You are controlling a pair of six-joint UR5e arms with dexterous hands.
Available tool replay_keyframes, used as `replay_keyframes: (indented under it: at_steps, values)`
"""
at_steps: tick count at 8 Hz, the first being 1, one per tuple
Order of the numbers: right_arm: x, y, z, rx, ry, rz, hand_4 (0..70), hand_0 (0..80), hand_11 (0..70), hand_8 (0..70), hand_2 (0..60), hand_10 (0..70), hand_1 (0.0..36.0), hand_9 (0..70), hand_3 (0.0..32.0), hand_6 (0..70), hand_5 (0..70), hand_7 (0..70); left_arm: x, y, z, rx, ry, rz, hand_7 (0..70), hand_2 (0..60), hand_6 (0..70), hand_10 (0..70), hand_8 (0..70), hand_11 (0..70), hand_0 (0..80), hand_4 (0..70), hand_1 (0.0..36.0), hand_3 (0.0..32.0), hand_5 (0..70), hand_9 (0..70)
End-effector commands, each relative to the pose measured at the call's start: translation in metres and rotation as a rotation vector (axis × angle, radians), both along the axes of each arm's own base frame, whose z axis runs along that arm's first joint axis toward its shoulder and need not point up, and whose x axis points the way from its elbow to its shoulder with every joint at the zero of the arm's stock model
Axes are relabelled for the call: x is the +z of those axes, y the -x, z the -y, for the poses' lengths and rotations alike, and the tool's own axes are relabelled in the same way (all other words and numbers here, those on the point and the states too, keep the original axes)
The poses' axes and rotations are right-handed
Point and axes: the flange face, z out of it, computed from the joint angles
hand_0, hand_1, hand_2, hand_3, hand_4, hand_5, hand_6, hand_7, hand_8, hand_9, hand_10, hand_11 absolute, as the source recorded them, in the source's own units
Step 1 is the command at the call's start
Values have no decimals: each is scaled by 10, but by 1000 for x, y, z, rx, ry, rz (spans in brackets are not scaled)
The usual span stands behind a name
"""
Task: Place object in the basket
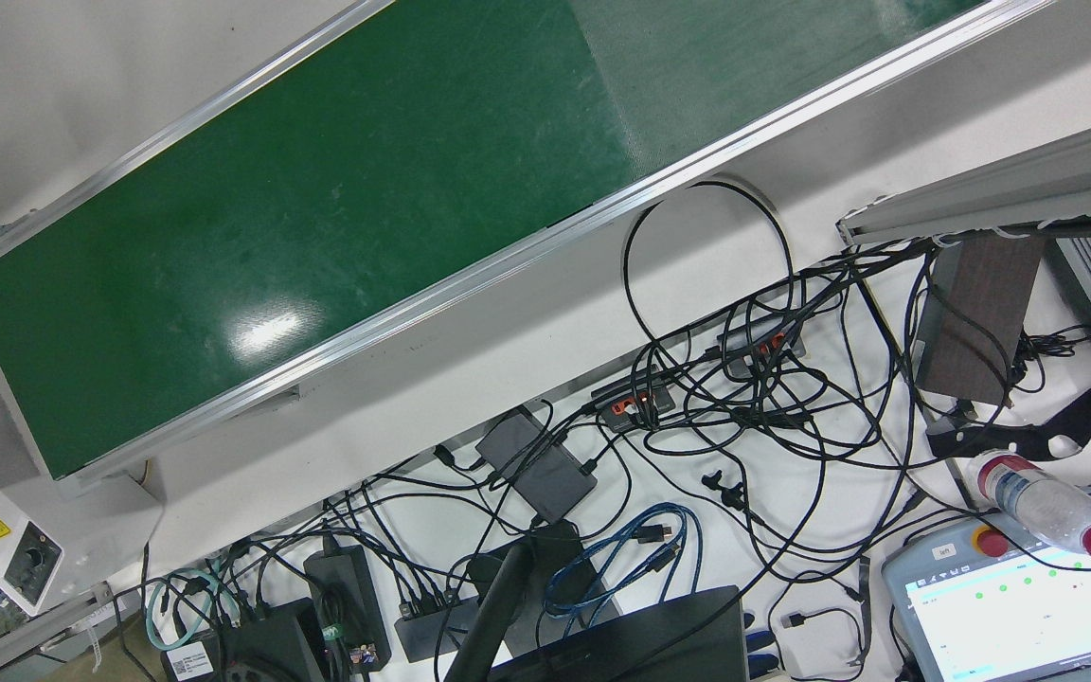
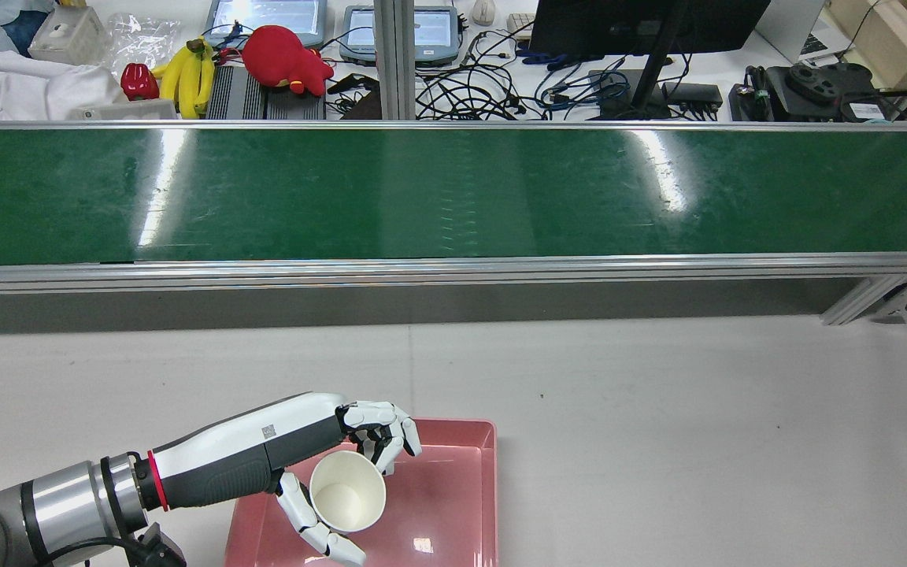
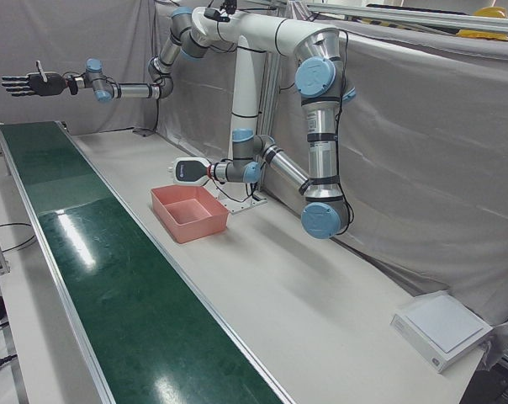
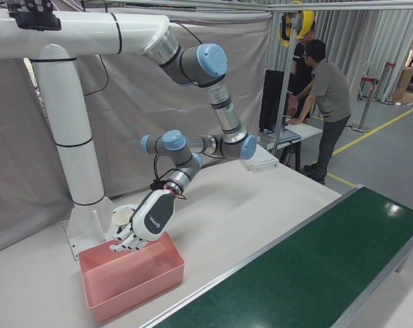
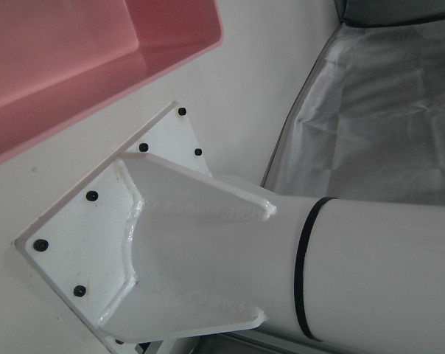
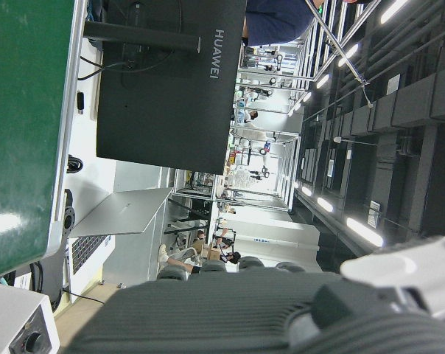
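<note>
**Cup held over the basket**

At the near edge, the left hand (image 2: pixel 359 472) grips a white paper cup (image 2: pixel 347 490) on its side, just above the pink basket (image 2: pixel 453 504), probably ready for release. Far away, the right hand (image 3: pixel 27 83) hangs with fingers spread, empty, above the green conveyor belt (image 2: pixel 453 193).

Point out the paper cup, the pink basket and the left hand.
paper cup (image 2: pixel 347 490), rear view, inside of its open mouth
pink basket (image 2: pixel 453 504), rear view, bare floor
left hand (image 2: pixel 379 429), rear view, fingers above the cup

HUAWEI on monitor back (image 6: pixel 171 81), "left" on pendant (image 1: pixel 1019 606)
</note>
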Motion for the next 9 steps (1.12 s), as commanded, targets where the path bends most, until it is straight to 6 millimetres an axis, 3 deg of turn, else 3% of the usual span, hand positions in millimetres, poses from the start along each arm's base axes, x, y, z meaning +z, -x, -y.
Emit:
replay_keyframes:
  at_steps: [1,2,3,4,5,7,8,9]
  values:
    - [0,0,0,0,-1,0,0,0,0,0,0,0,0,0,0,0,0,0,4,-8,-14,-4,15,30,129,0,61,127,76,195,501,68,72,0,646,99]
    - [0,0,0,0,-1,0,0,0,0,0,0,0,0,0,0,0,0,0,4,-3,-15,2,21,46,60,0,23,92,24,146,500,0,56,8,554,19]
    - [0,0,0,0,-1,0,0,0,0,0,0,0,0,0,0,0,0,0,1,3,-17,4,22,47,25,0,5,64,22,105,496,0,41,56,442,15]
    - [0,0,0,0,-1,1,0,0,0,0,0,0,0,0,0,0,0,0,-7,16,-20,2,18,34,21,0,7,33,11,60,494,0,40,66,343,1]
    - [0,0,0,0,-1,0,0,0,0,0,0,0,0,0,0,0,0,0,-18,34,-26,0,14,12,19,0,6,30,3,55,492,0,40,62,335,0]
    - [0,0,0,0,-1,0,0,0,0,0,0,0,0,0,0,0,0,0,-24,41,-28,0,11,-3,12,0,6,28,0,54,503,0,49,64,298,0]
    - [0,0,0,0,1,2,0,0,0,0,0,0,0,0,0,0,0,0,-33,51,-31,3,17,-40,16,0,8,33,2,61,500,0,52,52,322,0]
    - [0,0,0,0,1,0,0,0,0,0,0,0,0,0,0,0,0,0,-39,65,-29,8,50,-87,36,0,23,81,31,130,493,0,60,14,430,34]
